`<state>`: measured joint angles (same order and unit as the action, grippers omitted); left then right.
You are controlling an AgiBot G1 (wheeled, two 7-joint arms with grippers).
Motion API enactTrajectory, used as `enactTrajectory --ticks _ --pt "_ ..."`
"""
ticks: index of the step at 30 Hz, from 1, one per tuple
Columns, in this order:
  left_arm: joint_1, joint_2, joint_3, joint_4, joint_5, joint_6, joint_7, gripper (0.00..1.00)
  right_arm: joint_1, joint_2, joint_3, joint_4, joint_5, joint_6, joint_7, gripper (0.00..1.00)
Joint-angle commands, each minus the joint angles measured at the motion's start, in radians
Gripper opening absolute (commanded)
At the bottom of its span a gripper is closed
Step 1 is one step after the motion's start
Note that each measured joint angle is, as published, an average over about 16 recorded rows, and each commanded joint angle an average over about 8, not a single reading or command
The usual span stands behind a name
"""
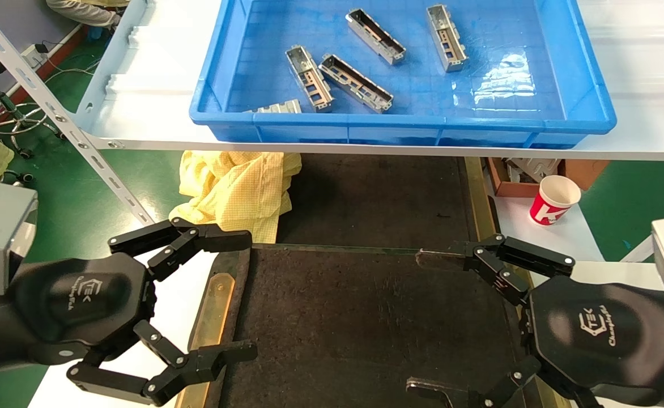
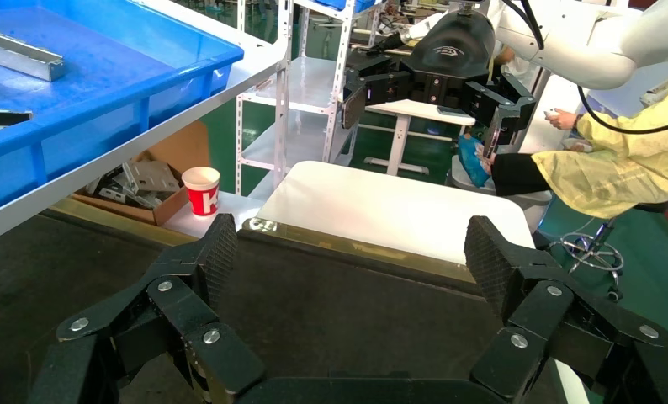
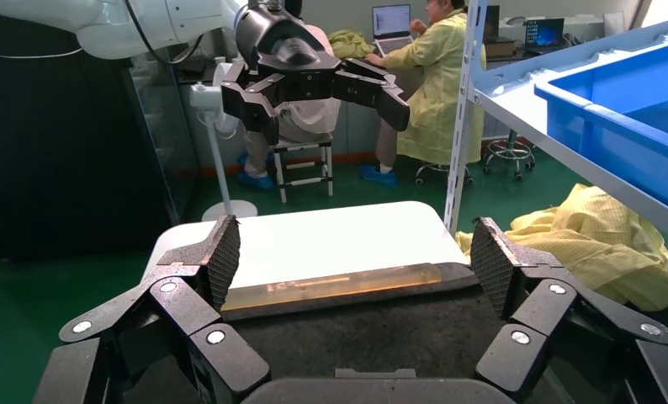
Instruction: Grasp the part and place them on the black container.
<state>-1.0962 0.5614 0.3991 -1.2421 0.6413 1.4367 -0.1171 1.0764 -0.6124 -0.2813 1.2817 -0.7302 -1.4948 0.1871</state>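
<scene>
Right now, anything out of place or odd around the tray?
A crumpled yellow cloth lies heaped under the shelf, beside the black tray. One part sits jammed against the blue bin's front wall, mostly hidden. Both claws are open and empty.

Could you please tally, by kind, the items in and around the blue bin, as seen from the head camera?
Metal parts in the blue bin: 5, for example, one half hidden by the near wall
Blue bins: 1
Black containers: 1
Paper cups: 1
Yellow cloths: 1
Total: 9

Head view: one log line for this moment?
left end effector: open, empty | right end effector: open, empty | parts: in blue bin | black container: bare
</scene>
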Motion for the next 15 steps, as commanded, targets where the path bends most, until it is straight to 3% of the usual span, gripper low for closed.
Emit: enactTrajectory --ticks 1,5,13,15 --pt "0.000 0.000 0.000 0.000 0.000 0.000 0.000 1.00 0.000 0.000 0.000 0.000 0.000 0.000 0.000 1.00" --pt "0.000 0.000 0.000 0.000 0.000 0.000 0.000 0.98 0.000 0.000 0.000 0.000 0.000 0.000 0.000 1.00" --pt "0.000 0.000 0.000 0.000 0.000 0.000 0.000 0.02 0.000 0.000 0.000 0.000 0.000 0.000 0.000 1.00" --pt "0.000 0.000 0.000 0.000 0.000 0.000 0.000 0.00 0.000 0.000 0.000 0.000 0.000 0.000 0.000 1.00"
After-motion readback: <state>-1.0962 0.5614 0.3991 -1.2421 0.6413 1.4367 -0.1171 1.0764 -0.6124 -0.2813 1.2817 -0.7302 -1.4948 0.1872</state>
